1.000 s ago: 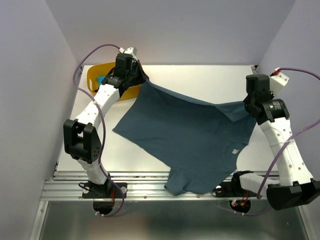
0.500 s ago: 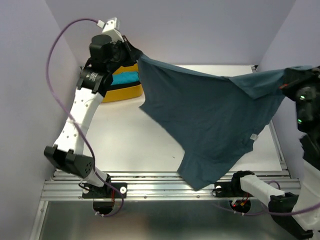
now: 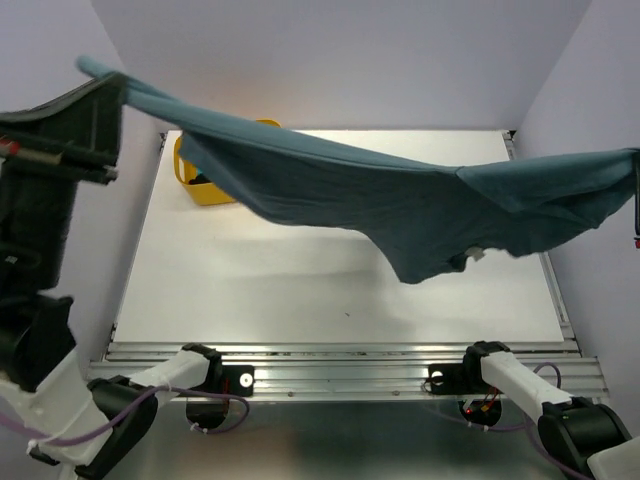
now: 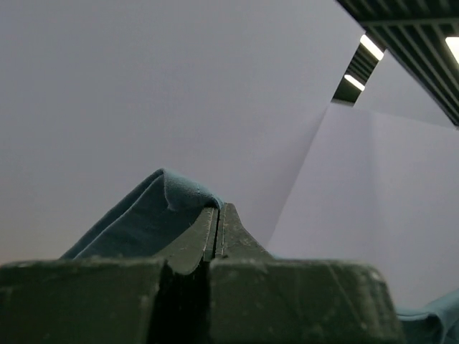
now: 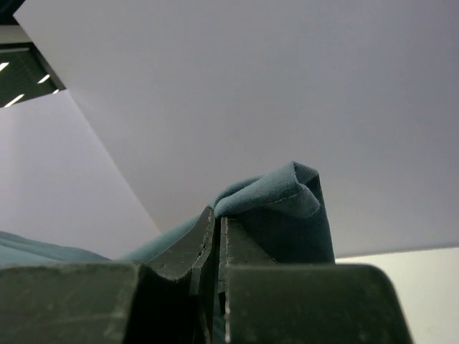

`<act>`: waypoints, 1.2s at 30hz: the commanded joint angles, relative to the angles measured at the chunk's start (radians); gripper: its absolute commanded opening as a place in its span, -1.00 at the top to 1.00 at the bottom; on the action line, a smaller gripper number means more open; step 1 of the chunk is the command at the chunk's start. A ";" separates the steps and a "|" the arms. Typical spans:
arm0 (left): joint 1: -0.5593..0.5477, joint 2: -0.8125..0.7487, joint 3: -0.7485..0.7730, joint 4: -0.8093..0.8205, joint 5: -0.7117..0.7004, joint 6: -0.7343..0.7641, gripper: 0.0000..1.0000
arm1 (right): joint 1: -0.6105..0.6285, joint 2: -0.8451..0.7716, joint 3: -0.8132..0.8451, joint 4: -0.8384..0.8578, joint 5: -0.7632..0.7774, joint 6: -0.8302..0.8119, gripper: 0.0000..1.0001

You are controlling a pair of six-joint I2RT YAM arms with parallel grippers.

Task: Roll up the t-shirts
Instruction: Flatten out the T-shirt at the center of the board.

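Observation:
The slate-blue t-shirt (image 3: pixel 380 205) hangs in the air above the table, stretched wide between my two grippers, and sags lowest near the middle right. Up close at the upper left, my left gripper (image 3: pixel 118 85) is shut on one corner of it. In the left wrist view its jaws (image 4: pixel 217 213) are pressed together with a fold of the blue cloth (image 4: pixel 154 208) over the left finger. My right gripper (image 5: pixel 218 215) is shut on the opposite corner (image 5: pixel 287 204). In the top view that corner reaches the right frame edge. A bit of another, dark cloth shows in the yellow tub.
A yellow tub (image 3: pixel 205 185) stands at the table's far left, mostly behind the hanging cloth. The white table (image 3: pixel 300 295) lies below the shirt. Lilac walls close in at the left, right and back. Both arm bases (image 3: pixel 215 378) sit at the near rail.
Both arms have risen high and moved apart. The t-shirt has come fully off the table and now spans the air between the grippers.

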 commanded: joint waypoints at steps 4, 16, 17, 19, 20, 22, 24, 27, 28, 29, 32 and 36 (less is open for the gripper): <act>0.010 -0.032 0.059 -0.029 -0.061 -0.007 1.00 | -0.003 -0.013 -0.029 0.092 -0.079 0.020 0.99; 0.010 0.020 -0.103 0.037 -0.013 -0.014 1.00 | -0.003 -0.059 -0.155 0.057 0.161 0.058 0.99; 0.010 0.031 -0.120 0.040 -0.012 -0.010 1.00 | -0.003 -0.050 -0.156 0.015 0.192 0.060 0.99; 0.010 0.057 -0.154 0.055 -0.019 -0.001 1.00 | -0.003 -0.036 -0.184 -0.005 0.270 0.057 0.99; 0.010 0.066 -0.191 0.061 -0.024 0.004 1.00 | -0.003 -0.039 -0.210 -0.005 0.288 0.052 0.99; 0.010 0.092 -0.214 0.070 -0.024 0.015 1.00 | -0.003 -0.040 -0.280 0.004 0.310 0.044 0.99; 0.010 0.113 -0.213 0.072 -0.018 0.019 1.00 | -0.003 -0.036 -0.306 0.023 0.298 0.040 0.99; 0.010 0.126 -0.181 0.067 -0.021 0.032 1.00 | -0.003 -0.031 -0.311 0.058 0.257 0.029 0.99; 0.010 0.130 -0.161 0.058 -0.022 0.038 1.00 | -0.003 -0.028 -0.299 0.063 0.238 0.026 0.99; 0.010 0.130 -0.156 0.055 -0.022 0.039 1.00 | -0.003 -0.030 -0.290 0.067 0.227 0.023 0.99; 0.010 0.115 -0.153 0.050 -0.019 0.035 1.00 | -0.003 -0.033 -0.255 0.083 0.175 0.011 0.99; 0.010 0.083 -0.147 0.050 -0.010 0.018 1.00 | -0.003 -0.051 -0.218 0.096 0.126 0.000 0.99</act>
